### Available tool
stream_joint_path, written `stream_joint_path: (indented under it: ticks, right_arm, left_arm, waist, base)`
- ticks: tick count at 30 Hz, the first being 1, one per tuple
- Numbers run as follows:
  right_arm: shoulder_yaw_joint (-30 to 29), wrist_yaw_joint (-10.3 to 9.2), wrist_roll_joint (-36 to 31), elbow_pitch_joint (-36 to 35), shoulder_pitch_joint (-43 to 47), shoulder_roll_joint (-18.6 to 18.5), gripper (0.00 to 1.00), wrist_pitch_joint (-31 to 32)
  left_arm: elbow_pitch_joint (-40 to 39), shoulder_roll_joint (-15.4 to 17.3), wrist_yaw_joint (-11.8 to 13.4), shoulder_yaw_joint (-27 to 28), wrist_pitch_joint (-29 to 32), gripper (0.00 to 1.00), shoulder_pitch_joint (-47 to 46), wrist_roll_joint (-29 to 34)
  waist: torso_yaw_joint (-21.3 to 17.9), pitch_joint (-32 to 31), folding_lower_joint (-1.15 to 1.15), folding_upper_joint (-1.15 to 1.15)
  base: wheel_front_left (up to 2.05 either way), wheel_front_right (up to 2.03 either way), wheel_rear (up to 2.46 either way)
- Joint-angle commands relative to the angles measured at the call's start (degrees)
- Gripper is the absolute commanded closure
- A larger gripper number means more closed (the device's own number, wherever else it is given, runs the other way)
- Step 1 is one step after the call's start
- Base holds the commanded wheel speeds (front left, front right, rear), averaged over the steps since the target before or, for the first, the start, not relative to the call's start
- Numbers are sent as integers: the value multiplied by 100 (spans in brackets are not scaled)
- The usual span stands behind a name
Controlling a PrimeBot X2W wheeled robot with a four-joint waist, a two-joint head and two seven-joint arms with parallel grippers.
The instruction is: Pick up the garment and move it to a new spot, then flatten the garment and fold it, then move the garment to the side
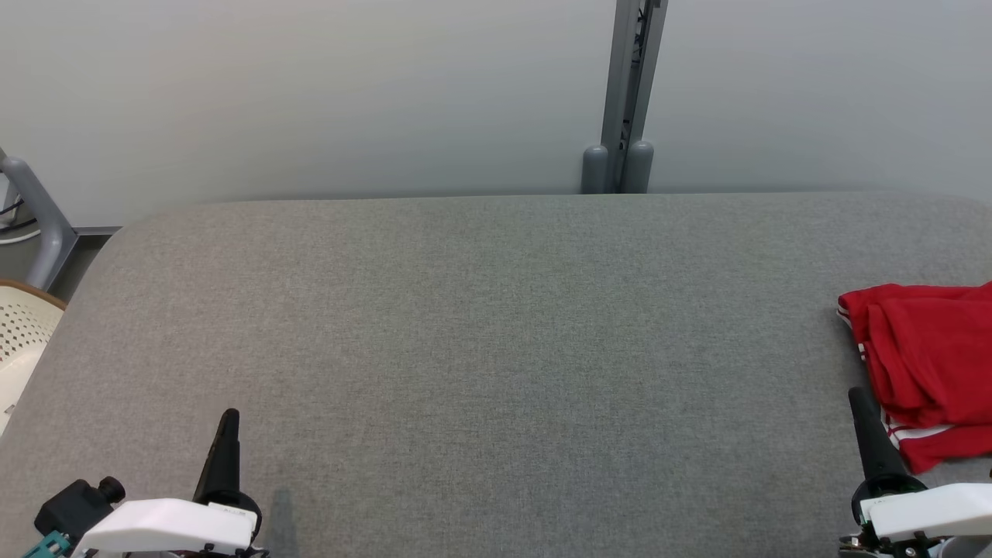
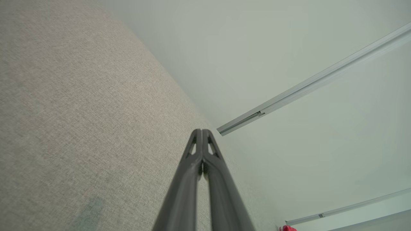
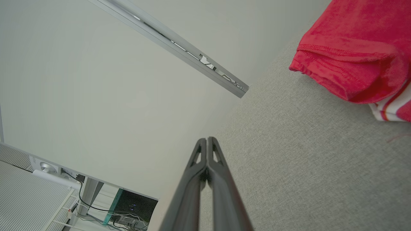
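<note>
Left jaws clenched: two dark fingers point(image 2: 184, 189) pressed together tip to tip in the left wrist view, grasping nothing. Right jaws likewise clenched, fingers point(image 3: 189, 192) flat against each other with nothing between them.

Both pairs well above the gray cloth-covered worktop point(image 1: 496, 333), tips aimed at its far edge and the pale wall point(image 1: 310, 93) beyond. Neither touching the cloth.

Red garment point(image 1: 926, 364) with white stripes, bunched in loose folds on the worktop, just beside the right jaws on their outer side and reaching ahead of their tips. Striped hem point(image 1: 918, 434) close by the right fingers point(image 1: 872, 438), apparently not touching them. In the right wrist view, garment point(image 3: 353, 48) off to the right of the shut tips and ahead, a stitched red fold lying over a white-and-red striped band.

Well apart from the left jaws, with the whole bare width of the worktop between. In the left wrist view, just a small red scrap of the garment point(image 2: 288, 228) at the bottom edge, right of the fingers.

Ahead of both jaws, past the far edge and nearer the right pair: a gray upright post point(image 1: 624, 93) against the wall. On the outer side of the left jaws, off the worktop: a cream perforated chair seat point(image 1: 23, 333) and a gray tube point(image 1: 39, 225).
</note>
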Motion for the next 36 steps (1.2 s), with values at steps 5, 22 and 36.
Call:
stream_joint_path:
  ticks: [5, 22, 36]
  right_arm:
    - [-28, 2, 419, 34, -180, -67, 100, 69]
    - [-57, 2, 1378, 211, -365, -72, 100, 222]
    - [-78, 3, 2073, 332, -503, -75, 100, 329]
  left_arm:
    - [-30, -12, -95, 125, 92, 100, -235, -383]
    - [7, -107, -262, 330, 334, 100, -403, -1252]
    - [38, -179, -376, 478, 511, 100, -511, -1885]
  waist:
    - [-7, 10, 0, 0]
    - [-28, 43, 0, 0]
    - [-46, 70, 0, 0]
  base:
    - [0, 0, 0]
    - [0, 0, 0]
    - [0, 0, 0]
